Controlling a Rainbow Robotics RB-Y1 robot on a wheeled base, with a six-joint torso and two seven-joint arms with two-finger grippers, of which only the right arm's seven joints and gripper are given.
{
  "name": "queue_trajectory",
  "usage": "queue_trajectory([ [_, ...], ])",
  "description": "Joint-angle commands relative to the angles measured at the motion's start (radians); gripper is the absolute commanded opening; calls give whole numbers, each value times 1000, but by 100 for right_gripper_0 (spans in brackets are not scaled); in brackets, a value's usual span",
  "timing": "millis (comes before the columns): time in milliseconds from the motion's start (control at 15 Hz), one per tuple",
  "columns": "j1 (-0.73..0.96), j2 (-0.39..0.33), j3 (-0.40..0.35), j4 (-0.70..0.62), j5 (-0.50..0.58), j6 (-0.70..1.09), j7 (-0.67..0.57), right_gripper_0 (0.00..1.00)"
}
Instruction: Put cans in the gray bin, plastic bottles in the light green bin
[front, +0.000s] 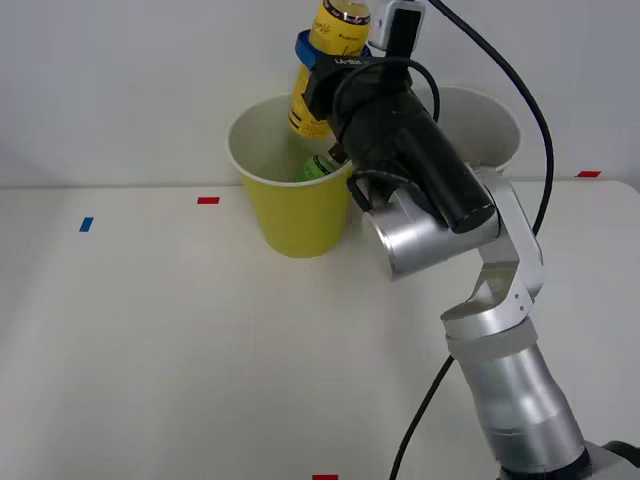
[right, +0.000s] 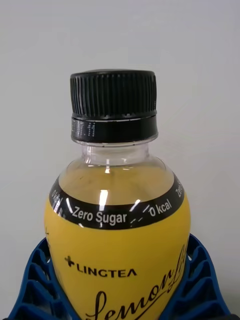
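Gripping the yellow bottle (front: 331, 60) around its body, your right gripper (front: 318, 62) is clamping it between the blue fingers (right: 30, 285). You are holding it nearly upright, long axis close to vertical, black cap (right: 113, 105) pointing up, above the light green bin's (front: 296, 215) open mouth. A green bottle (front: 318, 167) is lying inside that bin. Beyond the arm, the gray bin (front: 490, 125) is standing just beside it.

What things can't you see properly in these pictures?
- Gray bin: front view, mostly hidden behind the robot's arm.
- Green bottle: front view, mostly hidden inside the light green bin.
- Yellow bottle: wrist view, bottom cut off by the edge; front view, cap cut off.
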Motion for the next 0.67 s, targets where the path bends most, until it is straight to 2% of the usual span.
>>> queue_trajectory([
  [67,-83,0,-4,111,-13,-2,-12,0],
  [267,-140,0,-9,201,-19,-37,-23,0],
  [467,-138,0,-7,201,-26,-71,-37,3],
  [600,-138,0,-6,203,-26,-83,-45,88],
  [667,-138,0,-6,203,-26,-83,-48,100],
])
